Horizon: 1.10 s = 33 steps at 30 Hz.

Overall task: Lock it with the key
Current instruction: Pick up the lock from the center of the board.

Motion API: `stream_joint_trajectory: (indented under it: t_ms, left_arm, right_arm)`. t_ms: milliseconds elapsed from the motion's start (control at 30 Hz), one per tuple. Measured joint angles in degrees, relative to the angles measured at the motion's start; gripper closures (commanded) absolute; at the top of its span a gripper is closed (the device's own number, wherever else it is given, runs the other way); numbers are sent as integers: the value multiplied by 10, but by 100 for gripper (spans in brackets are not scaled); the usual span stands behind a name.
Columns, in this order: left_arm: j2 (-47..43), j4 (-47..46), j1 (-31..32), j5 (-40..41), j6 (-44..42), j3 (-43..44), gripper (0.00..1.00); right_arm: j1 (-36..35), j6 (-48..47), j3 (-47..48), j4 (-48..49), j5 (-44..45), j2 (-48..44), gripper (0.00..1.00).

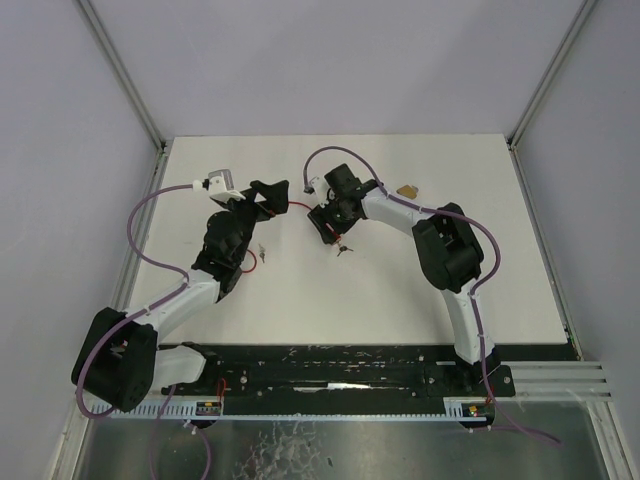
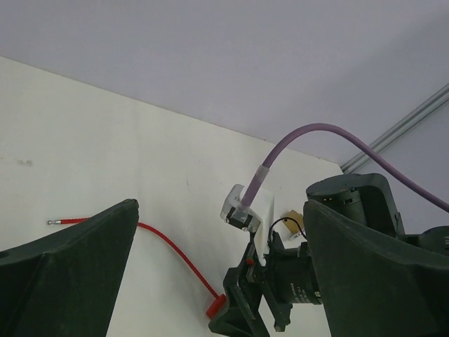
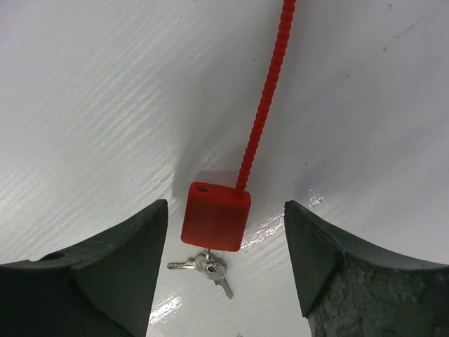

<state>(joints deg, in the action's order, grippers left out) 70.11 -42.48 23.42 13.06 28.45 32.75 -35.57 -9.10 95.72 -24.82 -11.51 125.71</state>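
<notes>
The lock (image 3: 215,216) lies mid-way across the table (image 1: 400,290), key (image 3: 210,269) at its near end, between the right gripper's (image 3: 224,210) spread, empty jaws. The left gripper (image 2: 221,210) is spread wide too. Pinch the key squarely before turning.

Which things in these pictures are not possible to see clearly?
- Right wrist view: whether a key is inside the red lock; its body hides the keyhole.
- Right wrist view: the red cable, its end cut by the top edge.
- Left wrist view: the tan object, partly behind the right arm.
</notes>
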Motion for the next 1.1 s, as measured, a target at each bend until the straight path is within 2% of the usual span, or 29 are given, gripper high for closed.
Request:
stream_joint_trajectory:
  t_ms: [133, 267, 433, 533, 567, 667, 800, 933, 1100]
  left_arm:
    - [0, -4, 0, 0, 0, 0, 0]
    - [0, -6, 0, 0, 0, -1, 0]
    - [0, -9, 0, 0, 0, -1, 0]
    - [0, -9, 0, 0, 0, -1, 0]
    - [0, -9, 0, 0, 0, -1, 0]
    - [0, -9, 0, 0, 0, -1, 0]
    - [0, -11, 0, 0, 0, -2, 0]
    - [0, -26, 0, -16, -5, -9, 1]
    - [0, -93, 0, -98, -24, -31, 3]
  right_arm:
    - [0, 2, 0, 0, 5, 1, 34]
    - [0, 2, 0, 0, 14, 4, 44]
    - [0, 0, 1, 1, 24, 8, 45]
    - [-1, -3, 1, 0, 30, 8, 50]
    - [-1, -4, 1, 0, 31, 8, 52]
    - [-2, -12, 1, 0, 37, 8, 71]
    - [-2, -28, -3, 4, 44, 5, 90]
    - [4, -43, -46, 8, 32, -30, 99]
    - [44, -52, -114, 14, -45, -130, 100]
